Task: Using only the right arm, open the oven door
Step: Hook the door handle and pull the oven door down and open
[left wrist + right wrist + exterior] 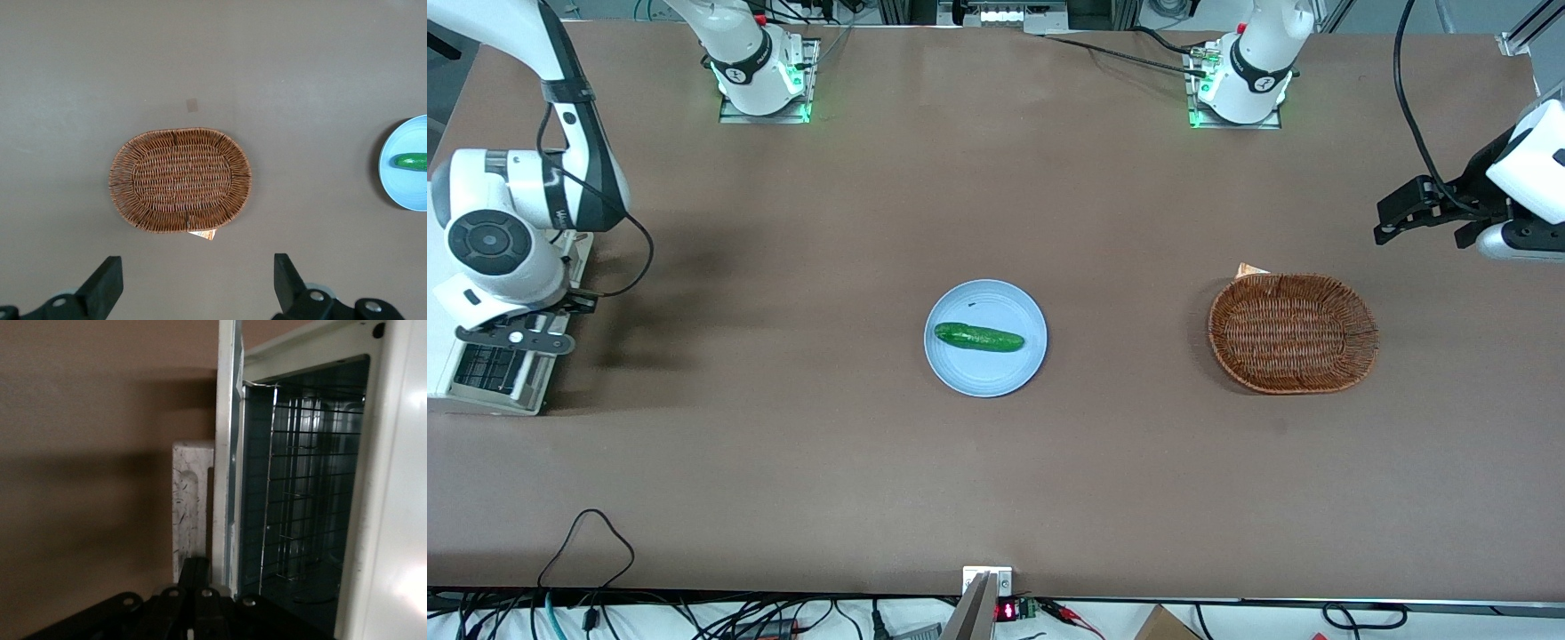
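One brown table (996,498) is taking up nearly everything you are seeing from the front. At the working arm's end of it, the right arm (498,231) is bending down over the cream-white toaster oven (393,520), which is sitting at the table's edge there. The oven door (227,453) is standing open, swung away from the oven's front. In the right wrist view you are looking at it edge-on, with the dark cavity and its wire rack (300,487) showing beside it.

Toward the parked arm's end, an oval wicker basket (1218,333) is resting on the table, well apart from the oven. A small paper tag (1249,269) is poking out from under its rim, on the side farther from the front camera. Near the middle of the table, between the oven and the basket, a pale blue plate (987,378) is lying flat.

The gripper (195,587) is hanging right at the outer face of the open door, close to a pale block (190,513) on that face. You cannot tell from these views whether it is spread, closed or gripping anything. A green cucumber (978,337) is lying on the plate.
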You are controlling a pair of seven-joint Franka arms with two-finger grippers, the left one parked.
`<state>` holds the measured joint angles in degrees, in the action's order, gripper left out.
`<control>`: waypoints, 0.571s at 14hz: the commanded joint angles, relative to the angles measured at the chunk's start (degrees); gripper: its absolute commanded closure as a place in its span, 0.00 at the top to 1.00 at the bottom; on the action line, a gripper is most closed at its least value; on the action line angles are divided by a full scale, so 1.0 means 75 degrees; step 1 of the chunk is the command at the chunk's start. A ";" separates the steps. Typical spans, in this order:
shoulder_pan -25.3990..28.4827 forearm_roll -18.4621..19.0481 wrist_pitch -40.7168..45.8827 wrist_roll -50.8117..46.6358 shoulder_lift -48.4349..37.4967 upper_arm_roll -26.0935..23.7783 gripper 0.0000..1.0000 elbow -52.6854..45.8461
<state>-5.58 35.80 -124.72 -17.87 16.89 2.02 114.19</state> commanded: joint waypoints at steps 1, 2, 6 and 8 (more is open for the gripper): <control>-0.0193 0.0137 -0.0702 -0.0091 0.0619 0.0141 0.00 -0.0120; -0.0181 0.0137 -0.0760 -0.0091 0.0677 0.0141 0.00 -0.0120; -0.0181 0.0137 -0.0831 -0.0102 0.0842 0.0130 0.00 -0.0120; -0.0193 0.0137 -0.0889 -0.0102 0.0923 0.0083 0.00 -0.0120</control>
<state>-4.95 34.26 -127.04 -18.74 19.20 0.80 114.80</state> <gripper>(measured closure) 0.991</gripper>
